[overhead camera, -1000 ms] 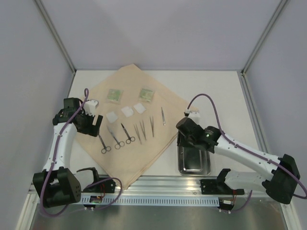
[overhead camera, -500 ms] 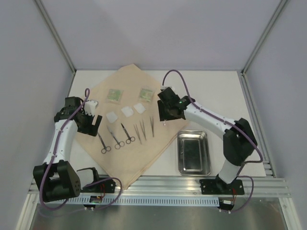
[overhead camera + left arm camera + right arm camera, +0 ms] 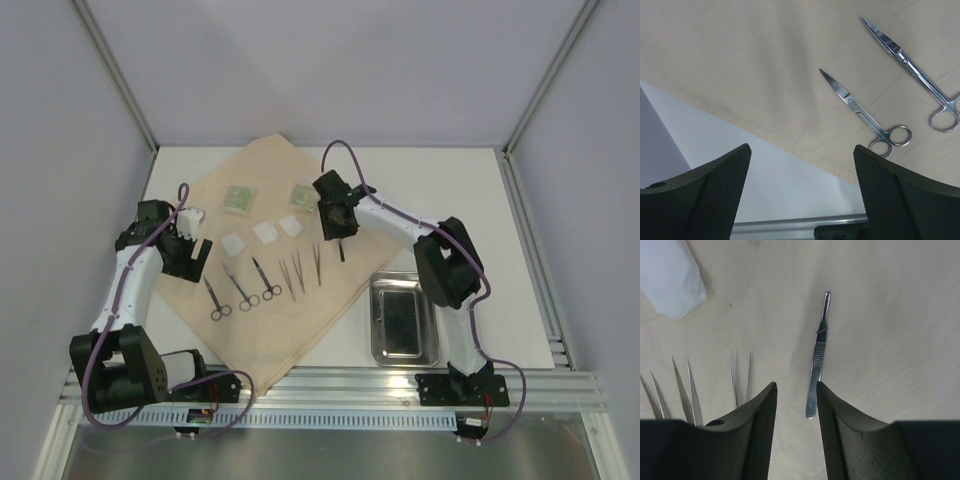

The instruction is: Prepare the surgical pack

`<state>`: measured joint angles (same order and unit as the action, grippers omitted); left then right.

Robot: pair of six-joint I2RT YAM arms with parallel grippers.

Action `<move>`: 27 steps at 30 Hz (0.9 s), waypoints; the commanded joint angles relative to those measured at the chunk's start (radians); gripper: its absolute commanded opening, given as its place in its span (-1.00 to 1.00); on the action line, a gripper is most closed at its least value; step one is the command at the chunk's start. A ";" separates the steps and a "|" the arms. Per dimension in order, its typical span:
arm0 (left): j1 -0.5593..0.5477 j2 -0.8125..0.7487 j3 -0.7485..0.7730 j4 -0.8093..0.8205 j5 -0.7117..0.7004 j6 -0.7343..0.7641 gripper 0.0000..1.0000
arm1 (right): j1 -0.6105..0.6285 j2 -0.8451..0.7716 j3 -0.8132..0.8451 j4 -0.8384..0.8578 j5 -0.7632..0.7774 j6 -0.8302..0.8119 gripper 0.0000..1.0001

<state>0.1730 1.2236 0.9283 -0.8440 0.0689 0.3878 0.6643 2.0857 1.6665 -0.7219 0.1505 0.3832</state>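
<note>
Tan cloth (image 3: 270,330) lies spread flat on the white table (image 3: 450,190), turned like a diamond. Far part of the cloth has two green packets (image 3: 238,199) side by side, apart from each other. Just nearer than those is a row of three white pads (image 3: 266,232). Nearer again is a row of tools: three scissors (image 3: 240,288) on the left with their ring handles toward the arm bases, then three tweezers (image 3: 298,270), then a scalpel handle (image 3: 816,360) at the right end of the row. Steel tray (image 3: 402,317) sits on bare table, just beside the cloth's near-right edge and well apart from the tools. Right gripper (image 3: 795,390) is reached out over the cloth and hangs above the scalpel handle. Its fingers stand a narrow gap apart and hold nothing. In the right wrist view the handle's near end lies in that gap, close to the right-hand finger; contact can't be told. That view also shows the tweezers' tips off to the left and a corner of one white pad at top left. Left gripper (image 3: 801,165) is at the cloth's left edge, fingers spread wide, nothing between them. In the left wrist view two of the scissors lie flat on the cloth ahead of it, with the cloth edge and bare table below the fingers.
</note>
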 commanded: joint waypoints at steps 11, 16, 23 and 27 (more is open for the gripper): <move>0.008 -0.015 -0.008 0.022 -0.003 0.016 0.87 | -0.002 0.099 0.027 -0.005 0.052 0.002 -0.30; 0.008 -0.018 -0.008 0.022 -0.003 0.014 0.87 | -0.009 0.099 0.006 0.016 0.023 0.014 -0.31; 0.008 -0.024 -0.009 0.019 -0.007 0.022 0.87 | -0.015 0.116 -0.057 0.052 -0.002 0.029 -0.42; 0.008 -0.027 -0.009 0.017 -0.004 0.017 0.87 | -0.017 0.126 -0.067 0.061 -0.011 0.029 -0.66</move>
<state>0.1730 1.2247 0.9276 -0.8326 0.0689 0.3927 0.6529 2.1689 1.6466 -0.6716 0.1688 0.4000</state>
